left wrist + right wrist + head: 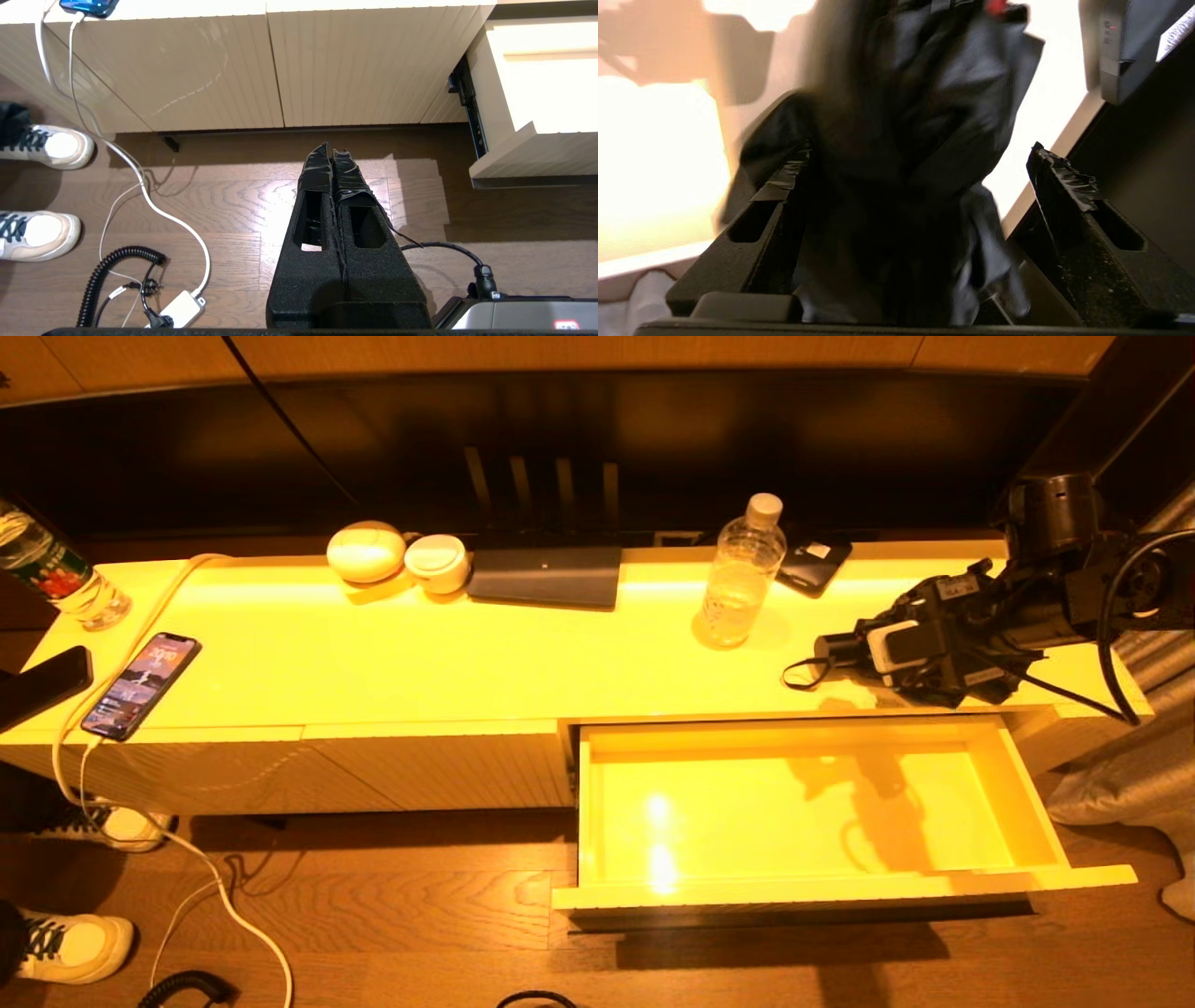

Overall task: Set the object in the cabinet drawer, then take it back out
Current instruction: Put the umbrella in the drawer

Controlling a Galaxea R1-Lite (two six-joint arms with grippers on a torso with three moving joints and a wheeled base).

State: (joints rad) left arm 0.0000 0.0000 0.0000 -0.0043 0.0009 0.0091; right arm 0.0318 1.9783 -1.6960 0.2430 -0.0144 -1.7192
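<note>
The cabinet drawer (840, 889) stands pulled out at the lower right, its glossy inside bare; its ribbed front (537, 156) also shows in the left wrist view. A black folded object with a wrist strap, like a small umbrella (834, 650), lies over the cabinet top just behind the drawer. My right gripper (910, 658) is around it, open. In the right wrist view the black fabric (924, 116) sits between the spread fingers (1064, 186), with a gap on one side. My left gripper (332, 149) hangs shut and empty over the floor, left of the drawer.
A clear water bottle (739, 583) stands close to the left of the right gripper. Further along the top are a dark flat box (546, 574), two round white cases (366, 551) and a lit phone (142, 684) on a cable. A person's shoes (65, 943) stand at the far left.
</note>
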